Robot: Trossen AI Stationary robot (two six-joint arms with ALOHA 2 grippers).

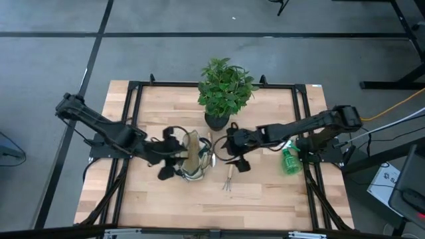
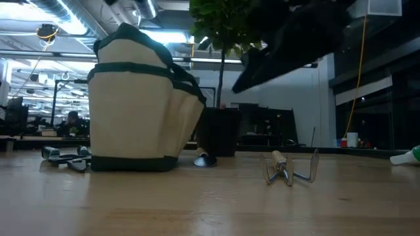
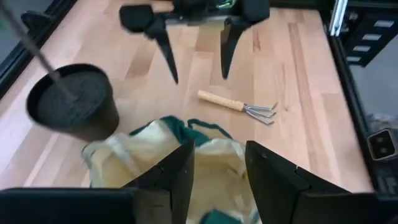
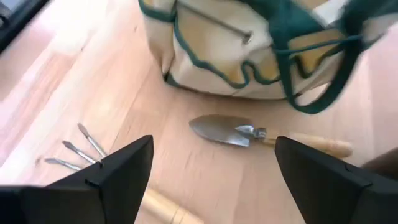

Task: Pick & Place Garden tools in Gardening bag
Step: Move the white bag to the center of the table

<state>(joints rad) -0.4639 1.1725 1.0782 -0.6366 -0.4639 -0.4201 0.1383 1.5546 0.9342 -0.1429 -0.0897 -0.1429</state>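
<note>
The beige gardening bag [image 1: 193, 157] with green trim stands upright on the table's middle. My left gripper [image 1: 169, 157] is open at the bag's left side, its fingers [image 3: 179, 177] over the bag's opening [image 3: 163, 144]. My right gripper [image 1: 232, 151] is open and empty above the table, right of the bag. Below it lie the wooden-handled trowel [image 4: 261, 134], beside the bag's base, and the hand fork [image 1: 228, 179]. The green spray bottle [image 1: 290, 161] lies farther right. The dark-handled shears [image 2: 65, 156] lie at the bag's left in the low view. My left gripper is open over the bag's top, both fingers over the bag's opening; I cannot tell whether the fingers touch the cloth.
The leafy plant in its black pot [image 1: 219, 120] stands just behind the bag and the right gripper. A black frame runs around the wooden table top [image 1: 153, 199]. There is bare wood along the near edge.
</note>
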